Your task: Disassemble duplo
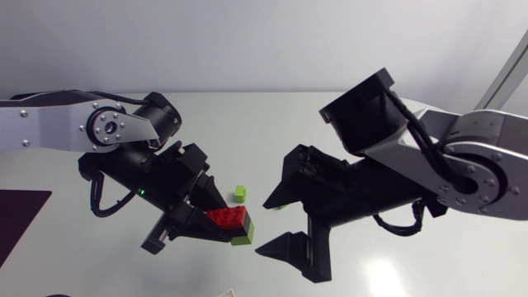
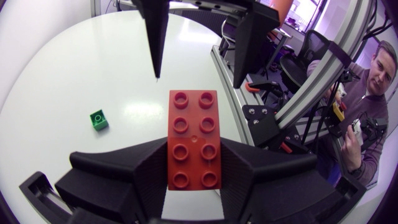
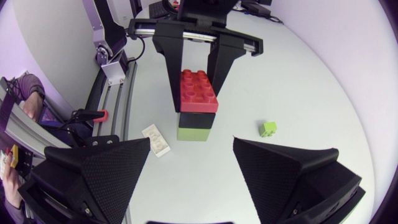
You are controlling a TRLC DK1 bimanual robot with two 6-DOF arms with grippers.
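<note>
1. The left gripper [image 1: 227,223] is closed on a red two-by-four brick [image 1: 228,217]. In the left wrist view, its two fingers press the brick's long sides at the near half, and the far half with its studs sticks out ahead of them.
2. In the right wrist view, the left gripper [image 3: 199,74] comes down from above with a finger [image 3: 177,62] on each side of the red two-by-four brick [image 3: 199,92], which tops a short stack.
3. Under the red brick there is a black brick. Below that is a lime-green brick [image 3: 194,132].
4. From the head view, the lime-green brick [image 1: 243,235] sits at the stack's outer end, just ahead of the left fingers. It hangs clear of the table [image 1: 462,264].
5. The right gripper [image 1: 262,227] is spread wide and grips nothing. Its two fingertips point at the stack from the right, one to each side of it and apart from it.
6. In the left wrist view, the right gripper [image 2: 198,78] hangs just beyond the far end of the red two-by-four brick [image 2: 194,140].
7. A small green brick [image 1: 240,194] lies alone on the table, near the stack and between the two arms.
8. A small white piece [image 3: 157,140] lies flat on the table beside the stack, on the side away from the small green brick [image 3: 268,129].
9. A dark mat [image 1: 21,214] lies at the table's left edge.
</note>
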